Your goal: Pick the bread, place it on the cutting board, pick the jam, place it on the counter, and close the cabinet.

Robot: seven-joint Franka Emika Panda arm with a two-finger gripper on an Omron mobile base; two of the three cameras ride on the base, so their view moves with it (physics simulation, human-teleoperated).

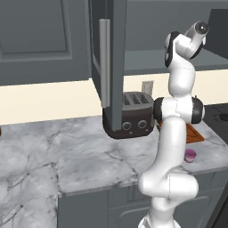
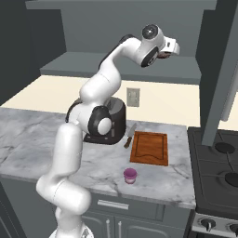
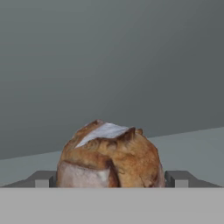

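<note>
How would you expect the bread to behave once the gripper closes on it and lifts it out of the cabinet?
The bread looks like a crusty rounded loaf, so it is probably stiff enough to hold its shape. Its domed, uneven crust may let it twist between the fingertips standing either side of it. Being round, it might rock or roll a little when set on the cutting board.

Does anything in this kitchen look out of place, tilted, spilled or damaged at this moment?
Nothing looks spilled or damaged. The cabinet door stands open. The bread sits inside on the shelf, between the tool's fingertips. The jam stands upright on the counter, near its front edge, and the cutting board lies flat and bare.
</note>
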